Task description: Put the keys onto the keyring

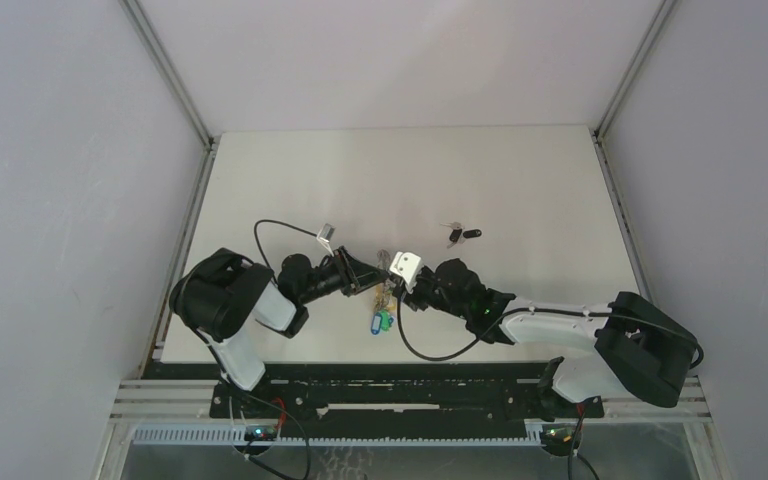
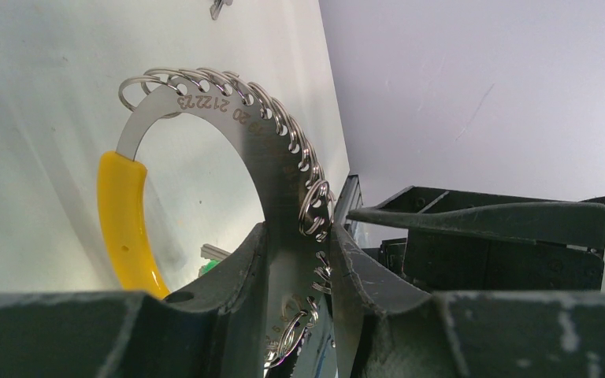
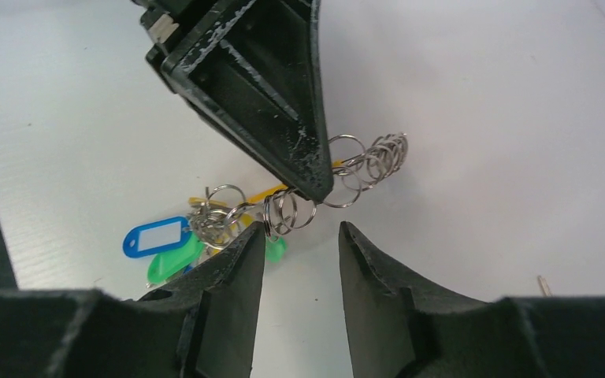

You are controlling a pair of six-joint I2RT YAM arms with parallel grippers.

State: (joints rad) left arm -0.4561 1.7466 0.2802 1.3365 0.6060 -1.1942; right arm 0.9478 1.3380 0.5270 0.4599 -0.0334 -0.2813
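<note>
Keyring [image 2: 240, 138], one, in left tool [image 2: 295, 260]; two black keys [image 1: 465, 235] apart.

The silvery flat metal keyring [image 2: 268, 169] bore engraved numerals and a yellow plastic sleeve [image 2: 122, 213]; the blue plastic tag [image 3: 156, 236] had a white label.

White table [image 1: 480, 180] between pale grey walls [image 1: 60, 150], with what looks like metal framing [image 1: 166, 70] at the corners.
</note>
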